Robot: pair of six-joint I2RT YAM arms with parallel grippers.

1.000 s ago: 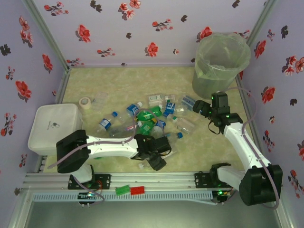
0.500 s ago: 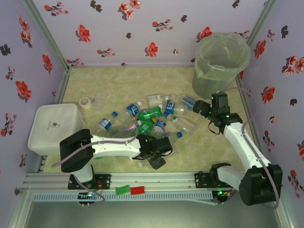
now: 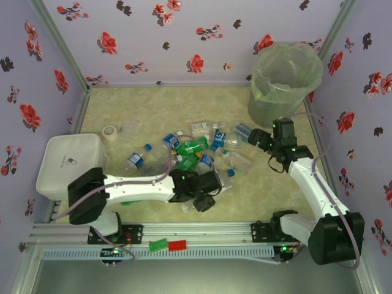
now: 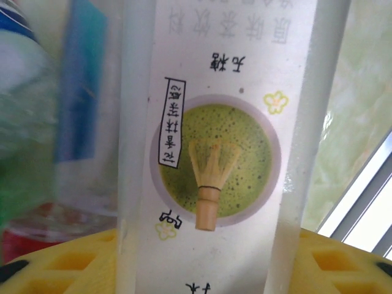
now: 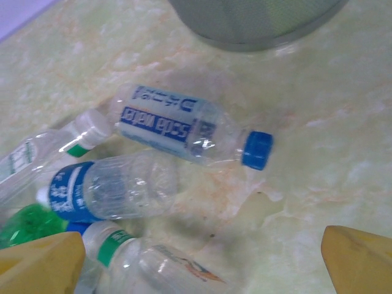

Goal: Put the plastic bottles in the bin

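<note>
Pale marbled table [image 3: 122, 110] between flowered walls [image 3: 153, 37] carries the plastic bottles [image 3: 196, 150] in a heap at its middle. The bin [image 3: 285, 79] stands at the far right corner. At the near edge of the heap the left gripper [image 3: 195, 203] presses its yellow fingers [image 4: 67, 263] on both sides of a matcha-label bottle [image 4: 214, 153]. One second ago they stood wider, slightly nearer the rail [image 3: 202, 231]. The right gripper [image 3: 256, 138] has not moved. It hangs with fingers wide apart over a blue-capped bottle [image 5: 177, 125] beside the bin.
</note>
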